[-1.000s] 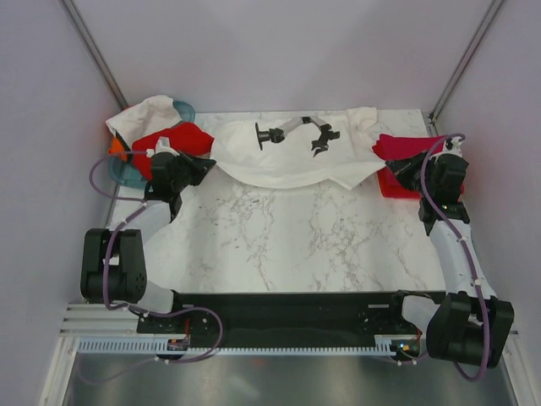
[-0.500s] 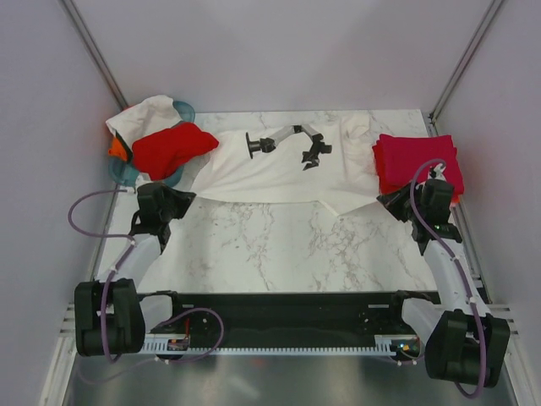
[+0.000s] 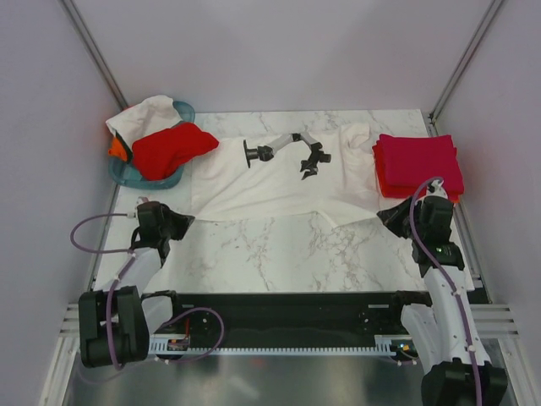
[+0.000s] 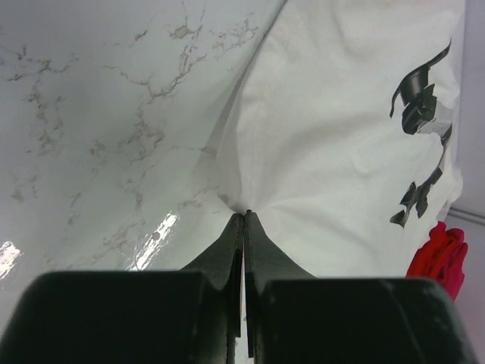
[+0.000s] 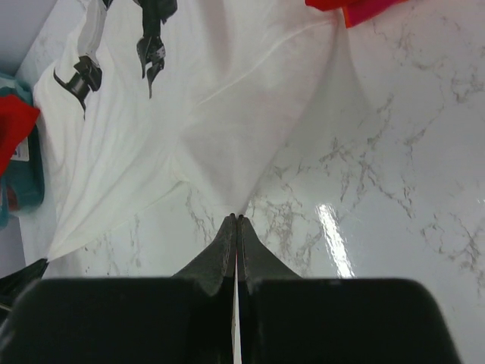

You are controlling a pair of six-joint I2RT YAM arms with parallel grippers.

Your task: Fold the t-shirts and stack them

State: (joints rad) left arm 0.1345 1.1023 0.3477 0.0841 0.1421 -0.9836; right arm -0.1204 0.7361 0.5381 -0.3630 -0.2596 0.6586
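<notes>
A large white t-shirt (image 3: 270, 182) with a black print lies spread across the far half of the marble table (image 3: 279, 254). My left gripper (image 3: 184, 221) is shut on its near-left hem, pinching the white cloth (image 4: 341, 136) at the fingertips (image 4: 244, 215). My right gripper (image 3: 383, 216) is shut on the near-right hem, where the cloth (image 5: 189, 114) peaks up into the tips (image 5: 236, 218). A bright red t-shirt (image 3: 172, 149) lies bunched in the basket. A folded crimson-pink t-shirt (image 3: 419, 159) rests on a red-orange one at far right.
The teal basket (image 3: 127, 173) stands at the far left corner and also holds white cloth (image 3: 144, 114) and a bit of orange cloth (image 3: 117, 146). Grey walls close in both sides. A black rail (image 3: 279, 309) runs along the near edge.
Both arms have drawn back toward the near edge with the white shirt's hem in their grip. The shirt has slid nearer and stretched flatter. The red pile and folded stack stayed put.
</notes>
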